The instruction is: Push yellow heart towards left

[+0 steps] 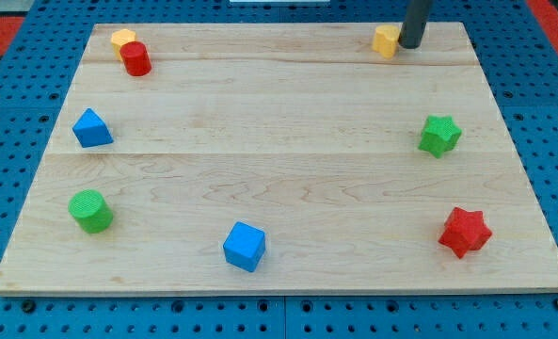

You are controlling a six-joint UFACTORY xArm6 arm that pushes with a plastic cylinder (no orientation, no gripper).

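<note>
The yellow heart (386, 40) lies near the top edge of the wooden board (279, 160), right of the middle. My tip (410, 45) stands right against the heart's right side, touching it. The dark rod rises from there out of the view's top.
A yellow block (121, 39) and a red cylinder (135, 59) sit together at the top left. A blue triangle (91, 128) and a green cylinder (90, 210) are at the left. A blue cube (244, 246) is at the bottom. A green star (439, 135) and a red star (465, 232) are at the right.
</note>
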